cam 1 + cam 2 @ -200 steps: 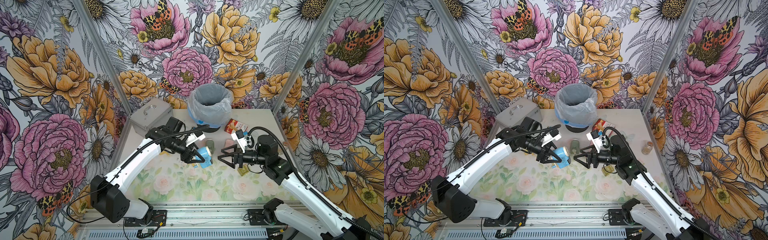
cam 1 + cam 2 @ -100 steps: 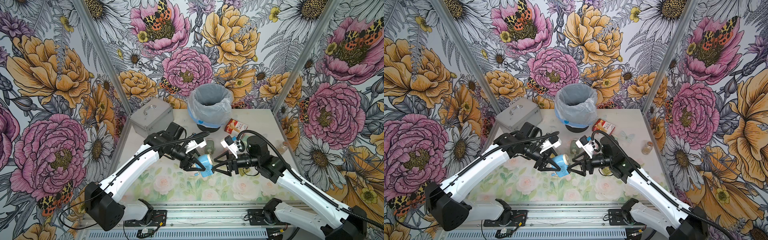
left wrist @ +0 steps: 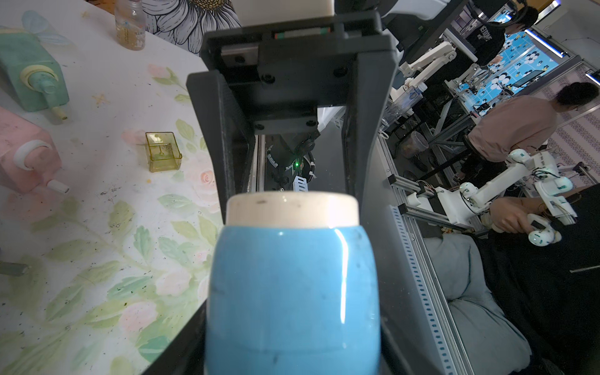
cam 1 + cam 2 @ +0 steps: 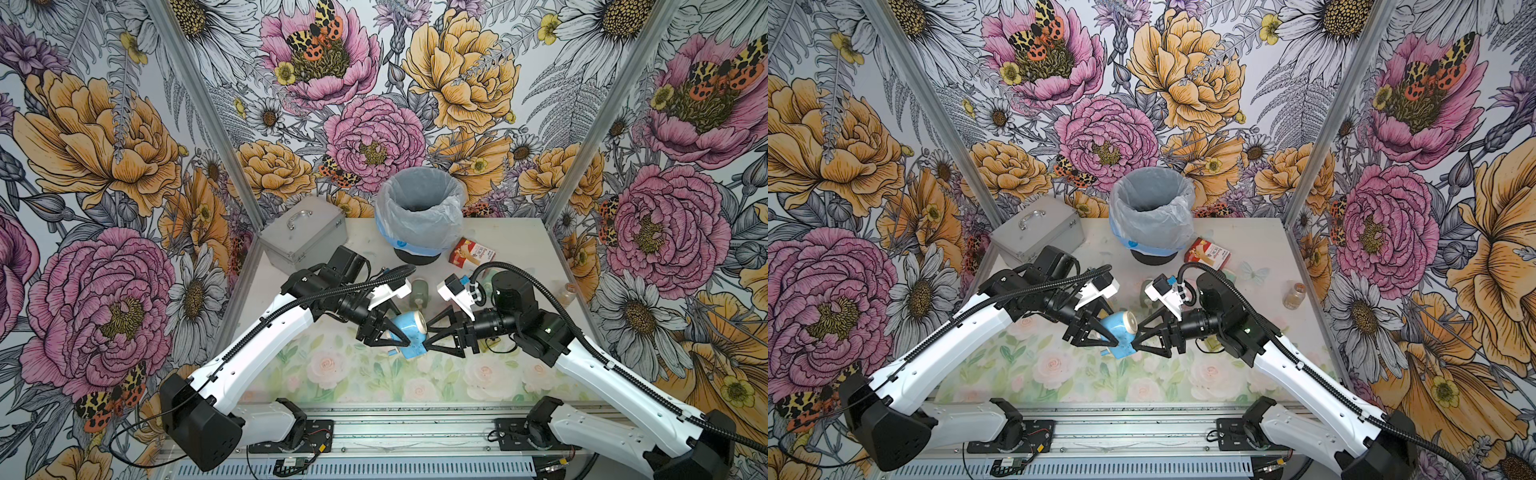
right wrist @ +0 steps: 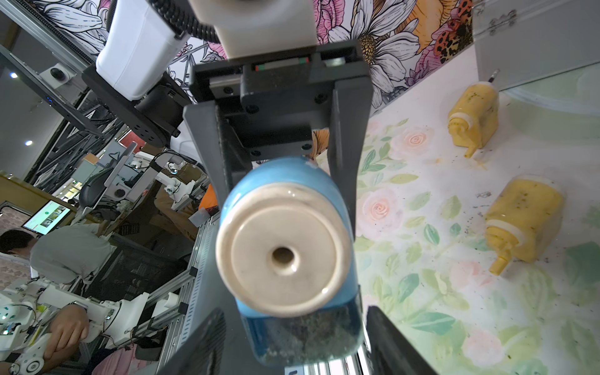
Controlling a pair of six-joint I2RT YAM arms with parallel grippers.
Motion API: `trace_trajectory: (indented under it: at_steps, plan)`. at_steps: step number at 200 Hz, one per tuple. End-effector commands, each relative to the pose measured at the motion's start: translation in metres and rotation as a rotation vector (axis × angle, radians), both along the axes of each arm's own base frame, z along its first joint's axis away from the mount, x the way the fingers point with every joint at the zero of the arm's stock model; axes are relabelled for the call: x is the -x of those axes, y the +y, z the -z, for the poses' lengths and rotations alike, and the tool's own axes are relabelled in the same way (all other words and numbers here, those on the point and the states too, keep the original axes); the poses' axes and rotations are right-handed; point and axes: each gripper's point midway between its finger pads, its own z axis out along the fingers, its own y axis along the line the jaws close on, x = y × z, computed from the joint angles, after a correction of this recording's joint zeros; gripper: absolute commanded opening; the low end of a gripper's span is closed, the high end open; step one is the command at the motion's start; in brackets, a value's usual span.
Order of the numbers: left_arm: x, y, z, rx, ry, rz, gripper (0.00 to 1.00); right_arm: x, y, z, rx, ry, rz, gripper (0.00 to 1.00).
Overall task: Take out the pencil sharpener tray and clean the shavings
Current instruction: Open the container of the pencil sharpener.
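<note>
Right wrist view: left gripper (image 5: 287,181) clamps the blue pencil sharpener (image 5: 282,256) aloft so the right gripper (image 5: 297,354), jaws apart astride its shavings tray (image 5: 305,334), can likely pull it free.

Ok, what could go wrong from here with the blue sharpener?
The clear tray in the blue, cream-fronted pencil sharpener holds dark shavings and hangs over the floral table mat, away from the bag-lined grey bin: pulling it here could spill them. The left pincer grips the glossy rounded body; a tug from the open right pincer might twist it loose.
</note>
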Motion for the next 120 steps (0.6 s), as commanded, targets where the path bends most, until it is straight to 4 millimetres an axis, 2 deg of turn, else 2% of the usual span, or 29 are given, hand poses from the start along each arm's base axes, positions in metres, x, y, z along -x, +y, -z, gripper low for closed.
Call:
trace_trajectory:
  at_steps: [1, 36, 103, 120]
  plan:
    - [0.011, -0.001, -0.022, 0.074, -0.041, 0.043, 0.02, 0.006, 0.004, -0.014, -0.029, -0.036, -0.046, 0.69]
    - [0.012, -0.002, -0.021, 0.07, -0.043, 0.047, 0.02, 0.009, 0.006, -0.017, -0.027, -0.044, -0.059, 0.67]
    - [0.011, -0.001, -0.025, 0.076, -0.066, 0.043, 0.02, 0.012, 0.009, -0.003, 0.025, -0.036, -0.06, 0.65]
    - [0.011, 0.0, -0.025, 0.074, -0.071, 0.038, 0.02, 0.011, 0.009, -0.003, 0.03, -0.043, -0.053, 0.56]
